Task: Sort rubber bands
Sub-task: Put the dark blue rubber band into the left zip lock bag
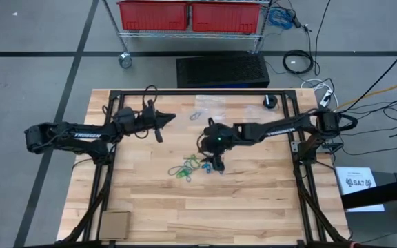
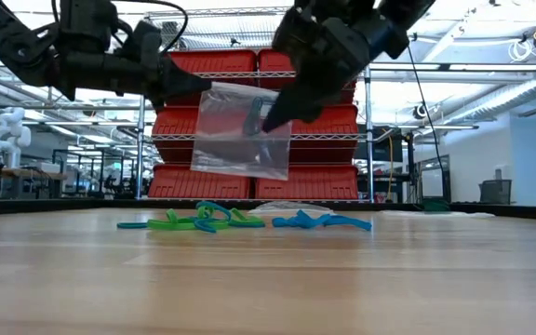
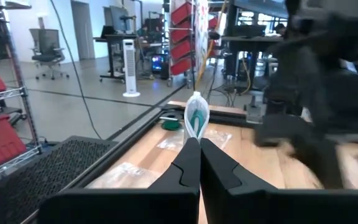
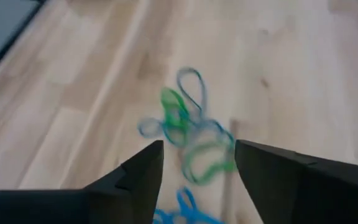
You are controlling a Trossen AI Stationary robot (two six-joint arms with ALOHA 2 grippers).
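Green and blue rubber bands (image 1: 185, 167) lie in a loose tangle on the wooden table, also in the low view (image 2: 240, 221) and right wrist view (image 4: 188, 134). My left gripper (image 1: 163, 122) is shut on a clear plastic bag (image 2: 240, 140) raised above the table. A greenish band shows inside the bag (image 3: 196, 118). My right gripper (image 1: 212, 155) hangs open above the pile's right side, fingers pointing down (image 4: 197, 162). In the low view its tips (image 2: 273, 119) overlap the bag, and I cannot tell whether they touch it. My left gripper (image 3: 194, 146) pinches the clear bag's upper corner (image 2: 198, 90) between its two shut fingers, coming level from the table's left. The bag is lifted clear and hangs below and beyond the fingertips, seen edge-on in the left wrist view.
More clear bags lie on the table's far part (image 1: 205, 102) (image 1: 197, 115). A small black round object (image 1: 271, 102) sits at the far right, and a flat cardboard piece (image 1: 114, 224) at the near left corner. A black frame rail (image 1: 185, 91) borders the table, with red bins beyond it.
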